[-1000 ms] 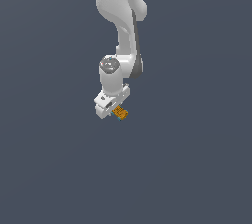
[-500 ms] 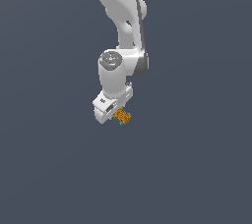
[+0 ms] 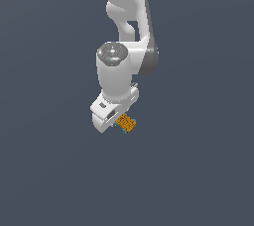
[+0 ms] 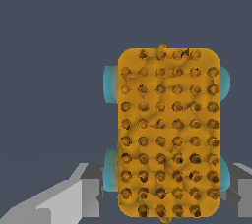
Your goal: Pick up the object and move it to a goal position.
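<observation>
The object (image 3: 127, 123) is a tiny orange block with a grid texture and small cyan bits at its edges. In the exterior view it sits just under the white hand of my gripper (image 3: 118, 120), sticking out toward the exterior view's right. In the wrist view the object (image 4: 167, 129) fills the middle, lengthwise. My gripper (image 4: 167, 188) has one grey finger (image 4: 88, 193) at each long side of the block, close against the cyan bits. The gripper is shut on the object and holds it off the ground.
A plain dark grey-blue floor (image 3: 198, 170) lies all around. The white arm (image 3: 126, 17) reaches up out of the exterior view's top. No goal marker shows in either view.
The arm and the object have grown larger in the exterior view. The object has moved along with the gripper, slightly down and right in the picture.
</observation>
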Available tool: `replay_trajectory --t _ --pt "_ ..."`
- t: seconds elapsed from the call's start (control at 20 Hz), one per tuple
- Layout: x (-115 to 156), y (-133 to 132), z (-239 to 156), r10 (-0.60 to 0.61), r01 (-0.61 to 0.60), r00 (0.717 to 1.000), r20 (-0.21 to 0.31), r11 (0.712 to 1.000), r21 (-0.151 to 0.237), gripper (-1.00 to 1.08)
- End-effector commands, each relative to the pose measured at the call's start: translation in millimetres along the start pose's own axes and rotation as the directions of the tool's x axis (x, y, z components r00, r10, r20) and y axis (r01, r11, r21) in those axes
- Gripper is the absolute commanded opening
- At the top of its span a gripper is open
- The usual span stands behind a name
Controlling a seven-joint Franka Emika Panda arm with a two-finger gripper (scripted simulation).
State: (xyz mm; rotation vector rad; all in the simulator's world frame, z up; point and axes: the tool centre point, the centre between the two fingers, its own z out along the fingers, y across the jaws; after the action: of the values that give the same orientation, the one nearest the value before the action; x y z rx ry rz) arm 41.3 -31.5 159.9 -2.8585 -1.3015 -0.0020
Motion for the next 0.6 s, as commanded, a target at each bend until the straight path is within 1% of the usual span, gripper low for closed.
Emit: replay_trajectory --t 0.0,0.55 --pt "10.6 8.4 -13.2 0.001 -0.001 1.000 0.000 1.000 0.000 -1.00" --pt "47.6 37.8 -57.0 0.001 -0.001 1.000 0.001 1.000 0.000 -1.00"
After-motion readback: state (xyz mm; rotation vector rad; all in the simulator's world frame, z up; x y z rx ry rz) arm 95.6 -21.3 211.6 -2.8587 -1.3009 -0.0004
